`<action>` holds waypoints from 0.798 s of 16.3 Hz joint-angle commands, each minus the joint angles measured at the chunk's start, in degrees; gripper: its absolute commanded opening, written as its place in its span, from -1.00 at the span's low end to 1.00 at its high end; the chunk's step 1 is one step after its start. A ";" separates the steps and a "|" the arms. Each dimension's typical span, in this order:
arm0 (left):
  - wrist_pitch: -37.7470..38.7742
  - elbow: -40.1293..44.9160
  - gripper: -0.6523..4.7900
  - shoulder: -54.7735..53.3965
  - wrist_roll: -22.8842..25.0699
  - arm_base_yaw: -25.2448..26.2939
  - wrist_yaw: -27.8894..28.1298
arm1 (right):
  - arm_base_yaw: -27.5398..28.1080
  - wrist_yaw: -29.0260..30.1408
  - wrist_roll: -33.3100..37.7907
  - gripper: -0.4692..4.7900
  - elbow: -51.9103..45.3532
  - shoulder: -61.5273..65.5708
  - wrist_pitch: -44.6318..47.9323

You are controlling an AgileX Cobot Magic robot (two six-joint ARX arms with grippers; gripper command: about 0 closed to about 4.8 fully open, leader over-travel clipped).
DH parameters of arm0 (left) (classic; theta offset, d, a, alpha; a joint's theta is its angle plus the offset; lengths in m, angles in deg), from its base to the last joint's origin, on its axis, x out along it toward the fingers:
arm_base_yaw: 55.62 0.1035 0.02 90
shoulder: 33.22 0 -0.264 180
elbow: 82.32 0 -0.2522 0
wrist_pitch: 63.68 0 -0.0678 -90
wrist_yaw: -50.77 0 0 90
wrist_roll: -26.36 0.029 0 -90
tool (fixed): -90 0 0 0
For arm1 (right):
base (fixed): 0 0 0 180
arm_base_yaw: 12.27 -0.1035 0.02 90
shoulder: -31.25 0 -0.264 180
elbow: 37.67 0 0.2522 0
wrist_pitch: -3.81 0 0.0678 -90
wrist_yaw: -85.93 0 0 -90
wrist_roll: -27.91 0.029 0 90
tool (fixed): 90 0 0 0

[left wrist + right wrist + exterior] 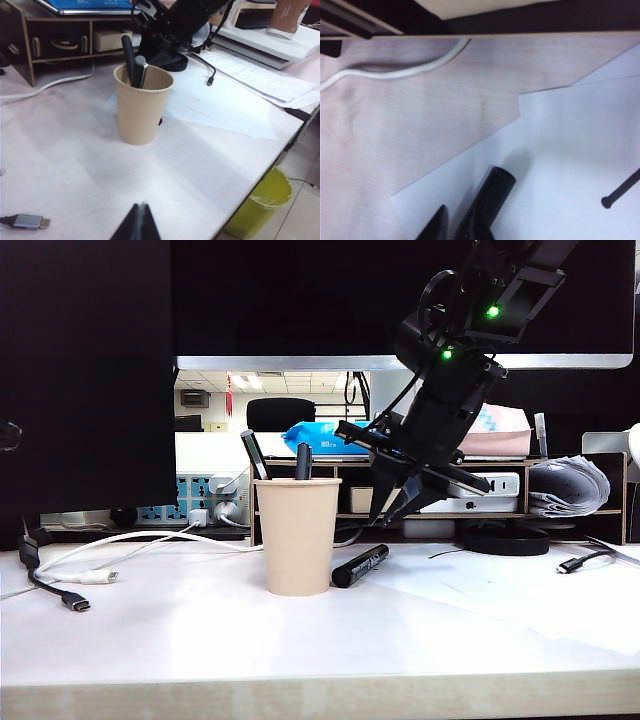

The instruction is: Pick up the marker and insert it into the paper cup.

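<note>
We found the thick black cylindrical marker (360, 566) flat on the tabletop (300, 650) beside the beige paper cup (297, 536), directly below our right fingers (398, 502), which stood part-open and empty, its barrel running between them, while our left fingers (138, 223) were pressed together far off.

The marker (360, 566) lies on the table (180, 640) just right of the paper cup (297, 537), on paper (480, 590).

1. The paper cup (298, 536) stands upright on the table (180, 640); dark pens (303, 461) jut above its rim and crowd the mouth.
2. The marker (360, 566) lies on the table just beside the cup's right side, under the right gripper (392, 508).
3. White and black cables (90, 575) cross the table's left part.
4. The front of the table lies bare; the left gripper (138, 225) is held above the table, well apart from the cup.
</note>
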 commanded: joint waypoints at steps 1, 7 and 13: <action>-0.46 -0.07 -0.78 -0.02 0.20 -0.11 0.00 | -0.13 -0.33 0.00 -0.41 0.17 0.02 0.96; -0.46 -0.07 -0.78 -0.02 0.20 -0.11 -0.02 | -0.76 -1.92 0.24 -0.41 0.15 1.51 1.75; -0.37 -0.07 -0.78 -0.02 0.20 -0.11 0.00 | -1.09 -4.42 0.72 -0.37 0.15 2.54 2.03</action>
